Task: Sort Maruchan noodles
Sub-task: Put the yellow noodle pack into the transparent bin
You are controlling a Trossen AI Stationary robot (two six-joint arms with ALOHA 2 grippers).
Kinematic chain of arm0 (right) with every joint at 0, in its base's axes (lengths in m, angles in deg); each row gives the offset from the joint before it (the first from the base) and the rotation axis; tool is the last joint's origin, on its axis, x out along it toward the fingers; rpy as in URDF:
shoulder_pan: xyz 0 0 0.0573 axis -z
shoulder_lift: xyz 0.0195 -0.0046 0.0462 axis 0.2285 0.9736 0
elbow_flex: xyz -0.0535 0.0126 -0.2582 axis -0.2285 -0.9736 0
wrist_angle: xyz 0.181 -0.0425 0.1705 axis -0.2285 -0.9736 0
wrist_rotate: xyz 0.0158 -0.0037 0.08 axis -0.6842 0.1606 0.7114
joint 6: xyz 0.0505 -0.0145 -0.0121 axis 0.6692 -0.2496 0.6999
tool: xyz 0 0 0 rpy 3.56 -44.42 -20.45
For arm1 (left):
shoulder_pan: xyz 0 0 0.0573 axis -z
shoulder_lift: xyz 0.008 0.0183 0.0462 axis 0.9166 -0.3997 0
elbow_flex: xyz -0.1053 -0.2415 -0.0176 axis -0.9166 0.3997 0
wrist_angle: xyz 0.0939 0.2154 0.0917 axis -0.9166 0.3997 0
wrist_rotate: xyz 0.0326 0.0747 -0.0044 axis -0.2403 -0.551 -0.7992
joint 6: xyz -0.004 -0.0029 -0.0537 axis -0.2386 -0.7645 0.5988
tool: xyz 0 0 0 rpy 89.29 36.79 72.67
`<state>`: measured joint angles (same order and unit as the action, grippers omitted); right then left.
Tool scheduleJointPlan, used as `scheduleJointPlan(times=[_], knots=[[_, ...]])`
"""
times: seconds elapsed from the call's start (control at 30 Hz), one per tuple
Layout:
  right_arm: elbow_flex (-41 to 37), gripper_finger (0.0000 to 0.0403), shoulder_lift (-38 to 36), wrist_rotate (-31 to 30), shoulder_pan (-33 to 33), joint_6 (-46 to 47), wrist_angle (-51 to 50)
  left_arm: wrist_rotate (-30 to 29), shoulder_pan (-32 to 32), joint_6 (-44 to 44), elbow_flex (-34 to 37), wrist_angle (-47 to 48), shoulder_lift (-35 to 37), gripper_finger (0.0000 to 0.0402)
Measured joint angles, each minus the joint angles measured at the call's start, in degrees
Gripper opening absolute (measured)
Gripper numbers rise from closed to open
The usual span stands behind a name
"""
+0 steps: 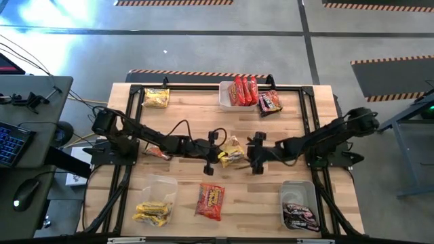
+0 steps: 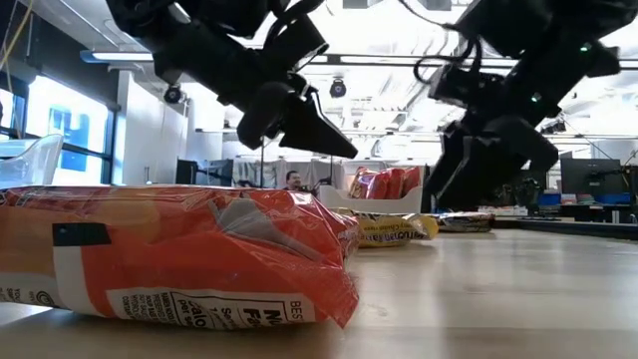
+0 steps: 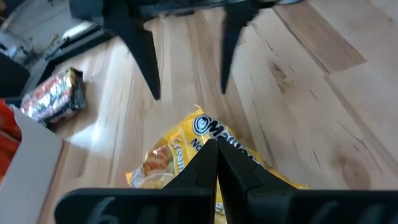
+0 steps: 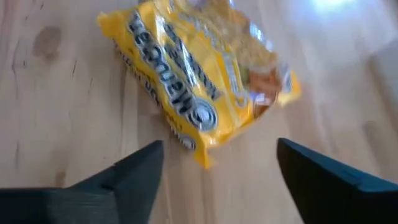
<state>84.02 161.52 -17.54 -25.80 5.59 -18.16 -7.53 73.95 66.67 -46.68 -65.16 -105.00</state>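
Note:
A yellow noodle packet point(image 1: 232, 150) lies flat on the table's middle, between my two grippers; it also shows as the yellow packet point(image 3: 186, 155) and the yellow packet point(image 4: 199, 81) in the wrist views. My left gripper point(image 1: 211, 163) hangs just left of it, shut on nothing, and its pointed tips point(image 2: 339, 148) are well above the table. My right gripper point(image 1: 255, 154) is just right of the packet, open and raised, with its fingers point(image 4: 140, 171) short of the packet's near edge. An orange packet point(image 1: 210, 201) lies near the front edge.
A far tub point(image 1: 225, 95) holds red packets, with a dark packet point(image 1: 269, 102) beside it. A near-left tub point(image 1: 163, 184) holds yellow packets, and a near-right tub point(image 1: 298, 190) holds dark ones. A yellow packet point(image 1: 156, 98) lies far left. An orange packet point(image 1: 157, 152) lies under the left arm.

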Motion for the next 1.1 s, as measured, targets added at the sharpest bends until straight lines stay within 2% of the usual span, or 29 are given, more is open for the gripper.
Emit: scheduleJointPlan(times=[0.13, 0.33, 0.4, 0.67, 0.8, 0.93, 1.1], knots=[[0.00, 0.0331, 3.81, -6.57, -2.94, -5.49, 3.80, 0.64, -0.05, 4.03, 0.00, 0.72, -0.22, 0.0003], [0.00, 0.0334, 7.67, -7.11, -2.89, -6.07, 7.09, 6.40, 1.45, 3.10, -0.07, 4.63, -1.14, 0.0040], [0.00, 0.0334, 7.71, -7.10, -2.58, -5.98, 7.19, 6.42, 2.16, 2.17, 0.07, 6.11, -1.79, 0.0059], [0.00, 0.0334, 7.52, -5.92, -1.47, -5.56, 10.06, -3.46, 3.41, -6.02, 0.03, 3.13, -5.78, 0.0124], [0.00, 0.0334, 7.50, -5.76, -1.49, -5.56, 10.22, -3.93, 3.38, -7.31, -0.04, 2.98, -6.12, 0.0146], [0.00, 0.0334, 7.50, -5.76, -1.49, -5.56, 10.38, -3.79, 3.02, -7.32, -0.04, 2.86, -6.12, 0.0143], [0.00, 0.0334, 7.50, -3.96, -1.49, -5.39, 10.77, -1.38, 2.20, -7.31, -0.04, 3.16, -6.12, 0.0096]])
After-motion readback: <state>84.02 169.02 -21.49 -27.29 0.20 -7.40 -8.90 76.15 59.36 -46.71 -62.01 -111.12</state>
